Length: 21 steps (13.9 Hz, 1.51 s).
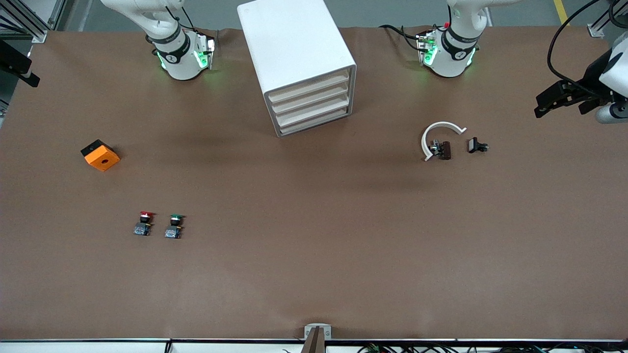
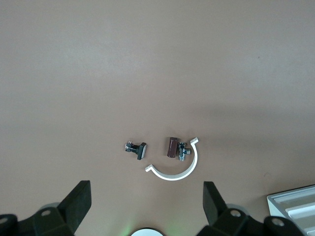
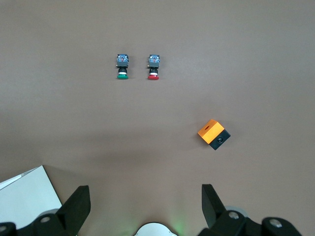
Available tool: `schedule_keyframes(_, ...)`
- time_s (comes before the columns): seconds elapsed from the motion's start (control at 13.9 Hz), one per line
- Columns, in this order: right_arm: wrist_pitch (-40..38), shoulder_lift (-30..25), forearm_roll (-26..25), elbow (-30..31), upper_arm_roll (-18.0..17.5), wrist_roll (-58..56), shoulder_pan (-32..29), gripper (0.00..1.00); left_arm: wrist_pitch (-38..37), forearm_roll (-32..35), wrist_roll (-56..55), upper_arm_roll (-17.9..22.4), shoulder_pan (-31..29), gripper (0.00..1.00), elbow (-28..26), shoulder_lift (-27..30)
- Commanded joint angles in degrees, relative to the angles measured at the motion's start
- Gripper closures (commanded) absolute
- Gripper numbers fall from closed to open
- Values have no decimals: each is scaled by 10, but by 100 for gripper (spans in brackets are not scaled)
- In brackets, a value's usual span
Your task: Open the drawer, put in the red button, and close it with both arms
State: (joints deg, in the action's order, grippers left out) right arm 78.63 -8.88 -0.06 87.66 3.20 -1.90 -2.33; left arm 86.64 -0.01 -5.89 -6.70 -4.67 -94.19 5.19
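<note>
Red button [image 1: 143, 223] is seen lying beside the green button [image 1: 174, 226]. Left gripper [image 2: 146, 209] and right gripper [image 3: 145, 209] are spread wide, empty, raised above the table [image 1: 314, 255].

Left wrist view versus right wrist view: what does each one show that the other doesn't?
Only the left wrist view shows the white curved clip, a brown-and-chrome fitting inside its arc, and a small black-and-chrome part beside it.

Only the right wrist view shows the red button, the green button and the orange cube.

Both show the brown table, a corner of the white cabinet, and open jaws holding nothing.
</note>
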Motion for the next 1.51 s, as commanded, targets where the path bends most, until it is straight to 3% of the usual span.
schedule_keyframes(0.0, -3, -2, -2, -6, -7, -1, -11, 0, -12, 0, 13, -2, -2, 0, 13, -4)
schedule_keyframes(0.65, -2, -2, -3, -6, -7, -1, -9, 0, -14, -10, -11, 4, -10, 0, 1, -36)
schedule_keyframes(0.94, -4, -2, -2, -6, -7, -1, -10, 0, -8, -4, -80, -2, -2, 0, 1, -99)
schedule_keyframes(1.44, -7, 18, -3, -6, -7, -1, -12, 0, 79, -2, -177, -3, 22, 0, 2, -213)
